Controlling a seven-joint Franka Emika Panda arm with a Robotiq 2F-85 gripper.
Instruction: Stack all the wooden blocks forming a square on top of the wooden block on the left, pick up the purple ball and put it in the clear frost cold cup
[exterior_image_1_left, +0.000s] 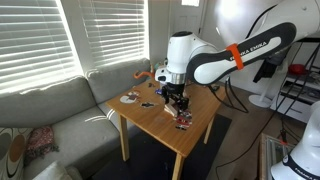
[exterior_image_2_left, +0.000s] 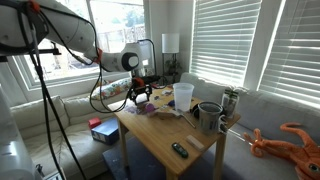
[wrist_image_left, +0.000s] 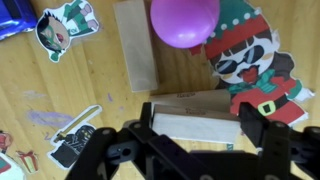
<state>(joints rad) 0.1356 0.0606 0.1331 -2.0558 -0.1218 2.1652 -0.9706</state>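
In the wrist view my gripper (wrist_image_left: 196, 140) is shut on a pale wooden block (wrist_image_left: 190, 124), held crosswise between the fingers. A second wooden block (wrist_image_left: 185, 101) lies just beyond it on the table. A third block (wrist_image_left: 135, 50) lies lengthwise farther away. The purple ball (wrist_image_left: 183, 20) rests against that block's far end. In both exterior views the gripper (exterior_image_1_left: 176, 98) (exterior_image_2_left: 140, 97) is low over the wooden table (exterior_image_1_left: 185, 135). The frosted cup (exterior_image_2_left: 183, 96) stands upright mid-table, apart from the gripper.
Cartoon stickers (wrist_image_left: 250, 60) (wrist_image_left: 62, 27) lie flat on the tabletop. A dark mug (exterior_image_2_left: 208, 116) and a small dark item (exterior_image_2_left: 179, 150) sit on the table. An orange octopus toy (exterior_image_2_left: 288, 140) lies on the grey sofa (exterior_image_1_left: 60, 125) alongside. Window blinds are behind.
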